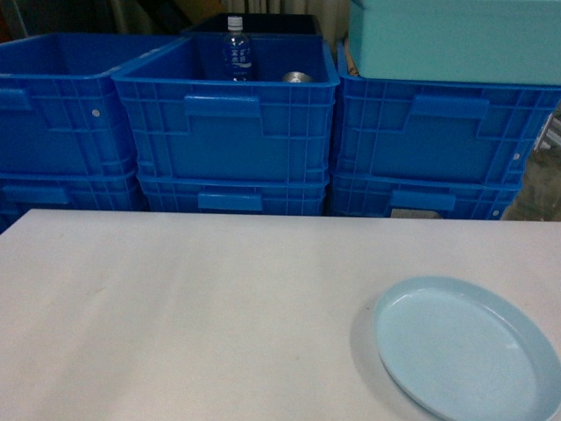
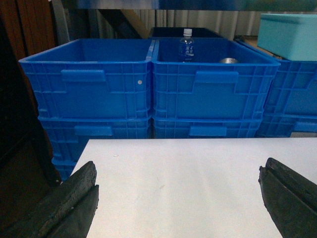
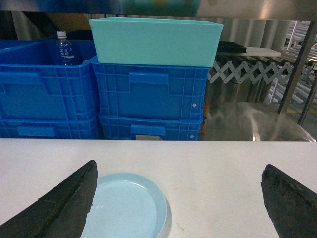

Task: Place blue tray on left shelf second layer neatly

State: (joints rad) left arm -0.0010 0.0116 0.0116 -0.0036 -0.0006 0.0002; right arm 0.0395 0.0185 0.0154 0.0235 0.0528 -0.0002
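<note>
Evidently nothing is grasped yet: the blue tray (image 1: 466, 349) lies flat on the white tabletop (image 1: 175, 307) at its right, the spread right hand (image 3: 178, 203) just behind it, and the left hand (image 2: 178, 198) likewise spread over bare surface.

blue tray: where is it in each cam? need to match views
Head: blue tray at lower right, flat on the white table, cut by the frame edge.
Left wrist: not in view; only bare table between the open pincer fingers.
Right wrist: tray at lower left-centre, its left side behind the left finger of the open right pincer.
Shared landmark: the water bottle standing in a blue crate, seen in all three views.
</note>
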